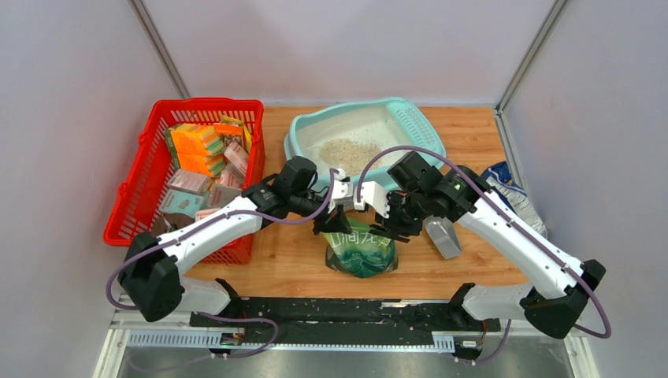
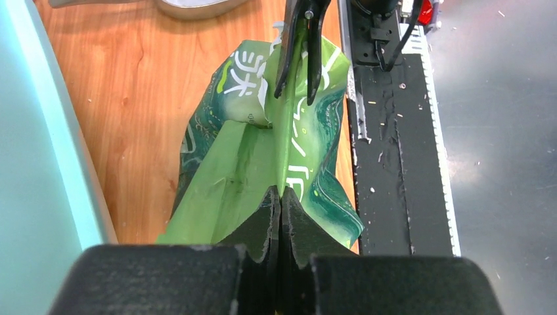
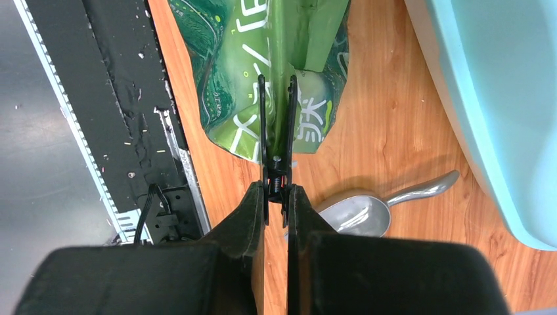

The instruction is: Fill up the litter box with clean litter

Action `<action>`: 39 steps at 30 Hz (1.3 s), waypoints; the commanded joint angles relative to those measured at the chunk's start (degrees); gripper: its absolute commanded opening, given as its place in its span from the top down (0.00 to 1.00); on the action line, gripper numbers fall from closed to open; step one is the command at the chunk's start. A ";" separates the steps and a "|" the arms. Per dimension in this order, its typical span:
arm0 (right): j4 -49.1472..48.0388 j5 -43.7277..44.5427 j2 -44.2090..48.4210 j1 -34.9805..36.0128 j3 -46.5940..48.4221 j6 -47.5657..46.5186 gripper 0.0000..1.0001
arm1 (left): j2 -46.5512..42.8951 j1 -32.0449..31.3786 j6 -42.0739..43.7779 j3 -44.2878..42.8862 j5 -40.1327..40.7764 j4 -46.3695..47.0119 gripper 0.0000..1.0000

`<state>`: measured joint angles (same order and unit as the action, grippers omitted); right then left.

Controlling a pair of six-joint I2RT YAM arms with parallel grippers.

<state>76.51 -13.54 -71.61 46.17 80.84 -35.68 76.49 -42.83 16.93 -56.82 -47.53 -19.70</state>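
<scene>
Both arms meet at the bag by the bench's near edge. Your left fingers are pressed together on its folded top, probably to steady it, while your right fingers pinch the clip on its mouth. The litter box waits at the far edge, a little litter inside.

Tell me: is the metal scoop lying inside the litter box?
No, the scoop lies on the wooden table, outside the litter box.
</scene>
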 commanded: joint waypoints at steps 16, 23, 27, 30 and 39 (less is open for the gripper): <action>19.47 2.90 -2.12 6.74 1.60 6.33 1.00 | -15.40 0.47 0.03 7.07 12.90 16.28 1.00; 19.47 0.36 -6.34 7.96 2.13 7.90 1.00 | -16.90 0.55 1.62 7.68 14.39 18.21 1.00; 19.47 0.88 -8.63 8.41 3.01 8.26 1.00 | -18.65 0.47 0.48 9.79 14.83 21.09 0.90; 19.47 1.67 -9.59 8.32 4.76 8.26 1.00 | -20.58 0.47 0.74 10.67 16.67 20.32 0.70; 19.38 3.52 -11.53 8.93 7.22 9.84 1.00 | -31.04 0.73 5.13 15.07 17.20 7.59 0.49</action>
<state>77.52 -8.60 -81.45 53.78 86.54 -27.22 47.40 -42.22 18.72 -42.02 -30.39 -7.03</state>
